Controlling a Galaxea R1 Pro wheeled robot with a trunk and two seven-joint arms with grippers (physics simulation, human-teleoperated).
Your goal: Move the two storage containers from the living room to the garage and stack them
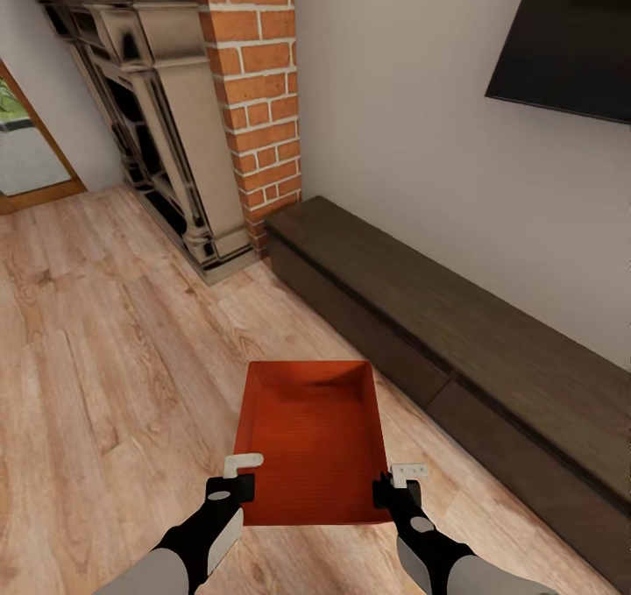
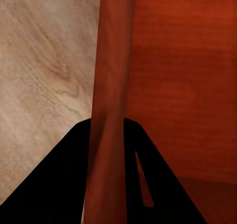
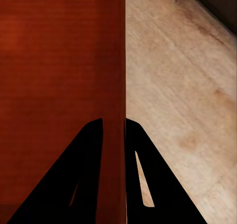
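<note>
Pointing fireplace-ward (image 1: 166,113), storage container (image 1: 311,442), lengthwise ahead.

- The black screen (image 1: 570,38) on the wall is cut off by the top and right edges at the upper right of the head view.
- The stone fireplace (image 1: 149,113) runs out of the top edge at upper left; its top is unseen.
- The glass door (image 1: 26,148) is cropped by the left edge, only a strip showing.
- The low dark cabinet (image 1: 456,350) leaves the frame at the right edge.
- Both arms are cut by the bottom edge.
- In the left wrist view, the container (image 2: 173,75) overruns the frame, and its wall hides the gap between the dark fingers (image 2: 54,184).
- In the right wrist view, the container wall likewise stands between the fingers (image 3: 148,184).
</note>
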